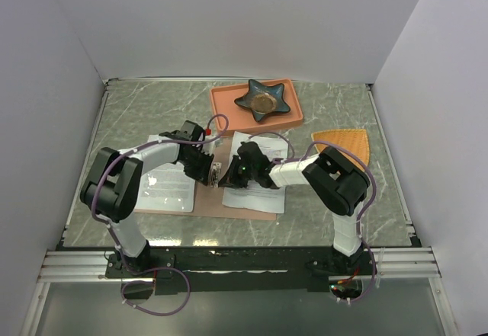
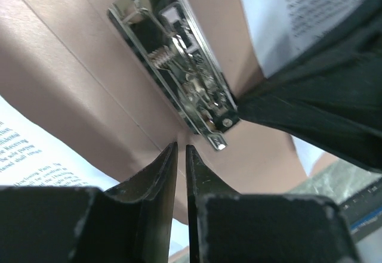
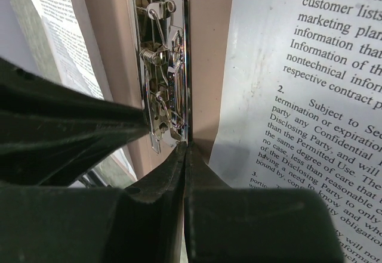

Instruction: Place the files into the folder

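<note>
The pinkish-brown folder (image 1: 210, 205) lies open and flat on the table, with its silver clip (image 2: 179, 66) (image 3: 164, 66) at the spine. White printed files lie on both halves: one sheet on the left (image 1: 171, 187) (image 2: 27, 149), another on the right (image 1: 259, 191) (image 3: 310, 96). Both grippers meet over the spine. My left gripper (image 1: 216, 174) (image 2: 181, 148) stands open by a thin slit just short of the clip's end, nothing between its fingers. My right gripper (image 1: 228, 174) (image 3: 186, 148) is shut and empty, its tips at the clip's near end.
A salmon-orange tray (image 1: 223, 101) at the back holds a dark star-shaped dish (image 1: 263, 100). An orange fan-shaped mat (image 1: 345, 144) lies at the right. White walls close in three sides. The right gripper's dark body (image 2: 316, 96) fills the right of the left wrist view.
</note>
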Controlling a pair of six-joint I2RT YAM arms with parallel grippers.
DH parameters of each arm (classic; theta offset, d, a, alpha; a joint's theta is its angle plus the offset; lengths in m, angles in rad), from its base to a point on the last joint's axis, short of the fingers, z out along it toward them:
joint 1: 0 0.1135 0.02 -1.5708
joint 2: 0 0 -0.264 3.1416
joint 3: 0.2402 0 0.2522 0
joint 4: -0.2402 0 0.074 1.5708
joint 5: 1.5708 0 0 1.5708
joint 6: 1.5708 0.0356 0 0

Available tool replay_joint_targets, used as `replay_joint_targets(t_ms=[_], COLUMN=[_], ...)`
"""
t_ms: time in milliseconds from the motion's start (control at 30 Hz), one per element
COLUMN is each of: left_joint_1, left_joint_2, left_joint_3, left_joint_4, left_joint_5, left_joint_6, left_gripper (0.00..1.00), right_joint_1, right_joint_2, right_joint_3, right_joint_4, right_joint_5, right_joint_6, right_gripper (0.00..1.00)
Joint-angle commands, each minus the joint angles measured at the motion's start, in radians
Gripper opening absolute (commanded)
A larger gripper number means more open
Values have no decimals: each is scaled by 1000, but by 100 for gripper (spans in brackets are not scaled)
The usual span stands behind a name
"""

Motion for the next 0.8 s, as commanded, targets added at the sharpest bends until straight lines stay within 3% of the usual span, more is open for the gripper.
replay_joint_targets(t_ms=[0,233,500,767], left_joint_1=[-5,-22,-137,-149], left_joint_2=[15,58,50,18], left_joint_3=[58,90,76,84], left_joint_4=[55,66,80,48], left_joint_5=[-57,-76,-44,-44], left_joint_6=[-25,-26,-29,-25], left_gripper=[18,18,18,18], right_joint_1=[3,3,3,-9], right_joint_2=[4,-9,-42,-62], right_joint_3=[-57,-99,-142,-180], right_joint_4=[-89,-74,-67,-72], right_joint_5=[81,78,90,102], right_joint_6=[-18,-15,-15,-15], right_gripper=[4,4,3,3])
